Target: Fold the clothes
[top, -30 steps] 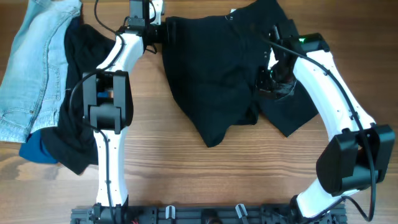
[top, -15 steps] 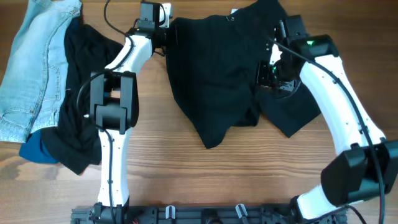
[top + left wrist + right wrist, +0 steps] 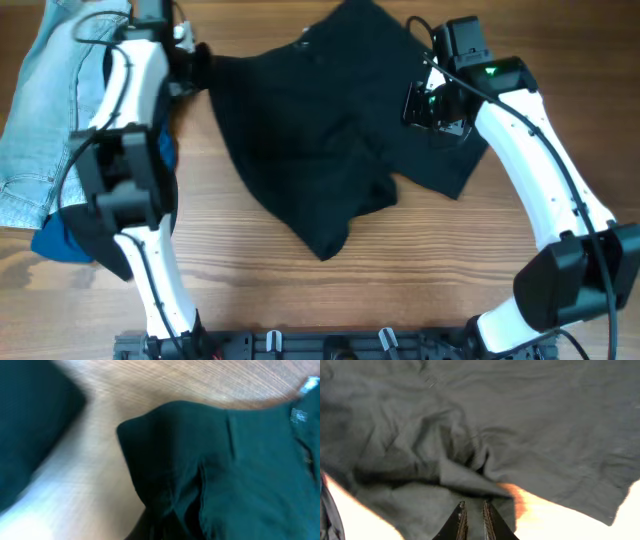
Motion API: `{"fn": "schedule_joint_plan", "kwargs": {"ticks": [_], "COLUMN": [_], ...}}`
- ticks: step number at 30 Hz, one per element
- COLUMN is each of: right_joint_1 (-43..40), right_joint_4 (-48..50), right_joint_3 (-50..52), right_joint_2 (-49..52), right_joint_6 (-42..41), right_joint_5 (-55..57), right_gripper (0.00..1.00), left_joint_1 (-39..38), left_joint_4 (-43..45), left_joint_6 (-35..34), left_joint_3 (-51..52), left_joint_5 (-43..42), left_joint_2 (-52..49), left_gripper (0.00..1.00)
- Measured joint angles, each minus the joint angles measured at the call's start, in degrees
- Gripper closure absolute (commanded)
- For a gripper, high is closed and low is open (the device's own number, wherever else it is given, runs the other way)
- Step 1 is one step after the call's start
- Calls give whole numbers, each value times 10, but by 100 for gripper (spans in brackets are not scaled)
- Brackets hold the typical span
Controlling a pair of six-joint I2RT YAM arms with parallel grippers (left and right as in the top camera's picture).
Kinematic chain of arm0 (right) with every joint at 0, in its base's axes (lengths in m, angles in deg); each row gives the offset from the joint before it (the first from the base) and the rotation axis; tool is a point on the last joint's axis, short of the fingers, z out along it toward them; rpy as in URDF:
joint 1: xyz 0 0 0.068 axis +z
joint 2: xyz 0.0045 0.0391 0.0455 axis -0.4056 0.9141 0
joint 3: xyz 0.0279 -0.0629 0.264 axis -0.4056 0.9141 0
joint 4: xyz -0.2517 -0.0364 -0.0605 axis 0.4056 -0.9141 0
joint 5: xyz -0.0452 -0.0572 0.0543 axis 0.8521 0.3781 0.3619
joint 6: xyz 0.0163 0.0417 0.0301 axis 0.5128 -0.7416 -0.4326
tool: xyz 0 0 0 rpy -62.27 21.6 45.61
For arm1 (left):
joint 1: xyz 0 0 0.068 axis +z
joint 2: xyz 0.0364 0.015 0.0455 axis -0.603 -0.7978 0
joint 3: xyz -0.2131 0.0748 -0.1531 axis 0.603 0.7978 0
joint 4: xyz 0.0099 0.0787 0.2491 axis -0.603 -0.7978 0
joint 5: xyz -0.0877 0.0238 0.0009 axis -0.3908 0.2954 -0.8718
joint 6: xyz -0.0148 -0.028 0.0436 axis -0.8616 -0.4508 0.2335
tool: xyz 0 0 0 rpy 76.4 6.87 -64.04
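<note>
- The left gripper (image 3: 190, 65) now sits at the table's far left, beside the jeans (image 3: 40, 110). Half a second ago it was nearer the middle of the far edge.
- It is clamped on a corner of the black garment (image 3: 300, 130), and that corner has travelled left with it.
- The left wrist view is blurred. It shows fabric bunching down toward the bottom edge with bare wood behind it, and the fingers themselves cannot be made out.
- The whole garment has slid left across the table (image 3: 420, 290) and lies more spread out. It runs from the left gripper across the centre to a flap under the right arm (image 3: 540, 190).
- One lobe of the garment points toward the near edge, and its tip has also moved left.
- The right gripper (image 3: 432, 105) is over the garment's right part, slightly farther from the robot than before.
- In the right wrist view its fingers (image 3: 461, 515) stand almost together with only a thin slit between them. They hang above wrinkled fabric with nothing pinched.
- The left arm (image 3: 130, 120) has swung out over the dark cloth (image 3: 100, 245) at the left and covers most of it.
- A blue cloth (image 3: 50, 243) peeks out at the near-left, where it was before.
- The jeans have not moved.
</note>
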Motion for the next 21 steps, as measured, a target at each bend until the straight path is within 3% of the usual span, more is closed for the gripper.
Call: {"fn": "schedule_joint_plan", "kwargs": {"ticks": [7, 15, 18, 21], "right_joint_1": [32, 53, 52, 52], "right_joint_4": [47, 85, 100, 109], "right_joint_3": [0, 0, 0, 0], "right_joint_2": [76, 186, 202, 210], "right_joint_6": [2, 2, 2, 6], "right_joint_5": [4, -5, -7, -9], "right_gripper": [84, 84, 84, 84], "left_joint_1": [7, -19, -21, -19], "left_joint_4": [-134, -142, -119, -99], "left_joint_6": [-6, -7, -5, -5], "left_joint_3": [0, 0, 0, 0], "left_joint_5": [5, 27, 29, 31], "left_joint_2": [79, 91, 91, 91], "left_gripper": [96, 94, 51, 27]}}
